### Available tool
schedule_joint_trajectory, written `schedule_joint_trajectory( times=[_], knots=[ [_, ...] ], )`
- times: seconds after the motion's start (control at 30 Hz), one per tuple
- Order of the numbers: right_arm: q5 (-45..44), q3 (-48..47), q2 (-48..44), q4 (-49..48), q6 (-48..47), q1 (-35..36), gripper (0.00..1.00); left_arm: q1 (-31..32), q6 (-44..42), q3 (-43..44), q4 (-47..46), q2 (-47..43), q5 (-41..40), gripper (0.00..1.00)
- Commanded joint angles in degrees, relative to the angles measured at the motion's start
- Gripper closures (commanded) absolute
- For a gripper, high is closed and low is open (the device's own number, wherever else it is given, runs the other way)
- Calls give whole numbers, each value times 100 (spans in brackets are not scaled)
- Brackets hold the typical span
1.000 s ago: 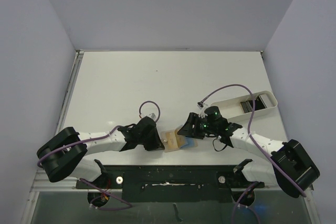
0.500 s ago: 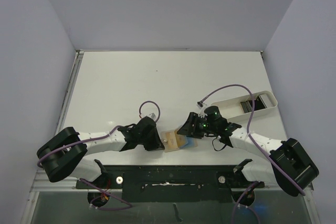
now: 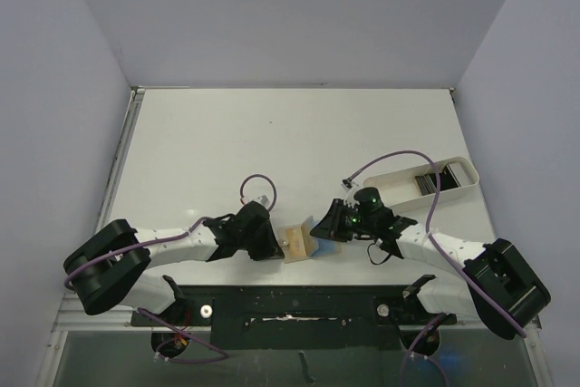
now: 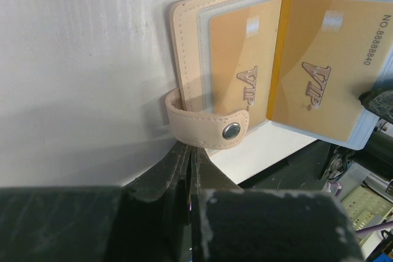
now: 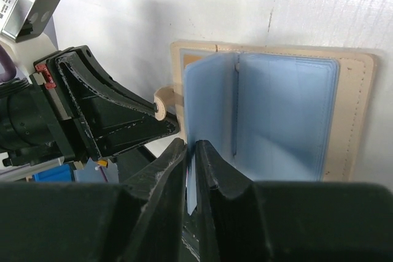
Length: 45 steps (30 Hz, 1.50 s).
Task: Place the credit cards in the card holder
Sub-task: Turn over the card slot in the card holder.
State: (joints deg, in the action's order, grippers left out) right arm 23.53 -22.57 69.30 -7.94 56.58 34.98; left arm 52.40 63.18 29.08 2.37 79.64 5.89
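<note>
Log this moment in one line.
left end effector: shut at snap strap | right end effector: shut on blue sleeve | card holder: open

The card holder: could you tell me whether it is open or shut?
Open: the card holder lies spread on the table, blue sleeves fanned apart, snap strap unfastened.

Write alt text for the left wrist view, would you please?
An open tan card holder lies on the white table, two gold VIP cards in its clear sleeves. The left tool, shut, meets its snap strap from below.
</note>
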Motion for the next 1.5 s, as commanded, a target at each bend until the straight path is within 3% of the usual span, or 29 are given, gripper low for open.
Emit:
schedule_joint_trajectory(
  times=[0.0,0.13,0.3,0.53,0.8,0.87,1.0,1.17,1.47],
  knots=[
    [80,73,-159,-532,100,46,89,13,-69,107,-79,32,-72,100],
    [117,95,-175,-646,142,46,91,7,-73,114,-87,51,-60,100],
    [139,92,-145,-697,185,54,76,7,-78,111,-88,61,-53,100],
    [172,92,-110,-812,178,40,90,7,-104,155,-96,104,-18,100],
    [242,208,-72,-1086,287,36,97,7,-104,117,-78,64,-38,100],
    [258,215,-70,-1123,309,36,95,7,-104,111,-79,61,-44,100],
    [258,199,-20,-1098,327,37,80,8,-104,107,-79,61,-49,100],
    [310,270,0,-1268,364,44,100,7,-104,97,-79,60,-53,100],
    [198,337,-65,-1255,427,48,94,9,-104,33,-78,104,-102,100]
  ],
)
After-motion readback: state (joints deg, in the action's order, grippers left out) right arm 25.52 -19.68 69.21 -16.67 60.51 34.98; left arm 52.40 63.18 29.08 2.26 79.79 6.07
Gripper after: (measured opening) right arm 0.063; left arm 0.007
